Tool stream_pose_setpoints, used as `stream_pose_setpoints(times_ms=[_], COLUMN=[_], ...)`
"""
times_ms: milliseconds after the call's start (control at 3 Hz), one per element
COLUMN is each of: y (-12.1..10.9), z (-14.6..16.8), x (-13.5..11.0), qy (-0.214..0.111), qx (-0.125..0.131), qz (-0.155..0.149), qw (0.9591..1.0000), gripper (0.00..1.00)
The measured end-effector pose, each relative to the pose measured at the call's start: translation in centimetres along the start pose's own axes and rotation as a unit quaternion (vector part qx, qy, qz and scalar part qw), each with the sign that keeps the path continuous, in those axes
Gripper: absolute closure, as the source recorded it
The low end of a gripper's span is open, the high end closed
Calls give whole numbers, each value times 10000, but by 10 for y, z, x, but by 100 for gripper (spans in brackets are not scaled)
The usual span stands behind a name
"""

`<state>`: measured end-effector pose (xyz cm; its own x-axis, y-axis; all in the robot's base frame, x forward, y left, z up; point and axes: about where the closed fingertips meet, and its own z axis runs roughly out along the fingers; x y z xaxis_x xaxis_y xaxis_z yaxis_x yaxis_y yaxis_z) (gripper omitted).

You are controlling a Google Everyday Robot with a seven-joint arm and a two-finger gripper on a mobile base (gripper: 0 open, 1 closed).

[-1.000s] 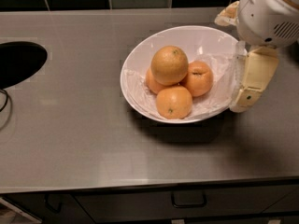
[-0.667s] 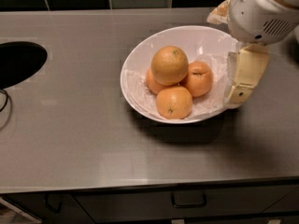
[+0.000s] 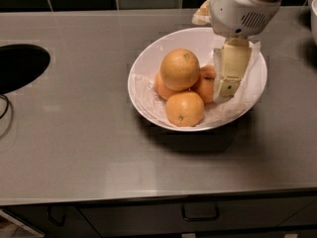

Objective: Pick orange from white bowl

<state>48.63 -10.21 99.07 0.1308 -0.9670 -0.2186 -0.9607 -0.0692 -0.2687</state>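
The orange (image 3: 180, 69), large, pale and dimpled, sits on top of three smaller deeper-orange fruits (image 3: 184, 109) in the white bowl (image 3: 144, 66). The bowl stands on the steel counter and has a crinkled clear liner. My gripper (image 3: 224, 90) hangs from the white wrist at the top right. It hangs above the bowl's right half, just right of the orange and in front of one small fruit (image 3: 204, 87). It holds nothing that I can see.
A dark round opening (image 3: 20, 66) is cut into the counter at the left, with a cable (image 3: 4, 105) below it. Dark tiles line the back wall. A drawer handle (image 3: 200, 213) sits under the counter's front edge. A white object (image 3: 313, 14) shows at the right edge.
My gripper has moved left, from above the bowl's right rim to over the bowl, closer to the fruits. The fruits and the bowl have not moved.
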Motion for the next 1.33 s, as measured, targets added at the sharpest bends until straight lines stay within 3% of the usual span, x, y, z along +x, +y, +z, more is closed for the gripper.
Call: stream_pose_setpoints(times_ms=[667, 1000, 1333], y=[-11, -14, -15], z=[28, 37, 40], x=[-18, -23, -24], qy=[-158, -214, -230], qx=[-319, -410, -438], qz=[-291, -338, -363], qw=[9989, 9984, 9981], gripper=[8, 15, 15])
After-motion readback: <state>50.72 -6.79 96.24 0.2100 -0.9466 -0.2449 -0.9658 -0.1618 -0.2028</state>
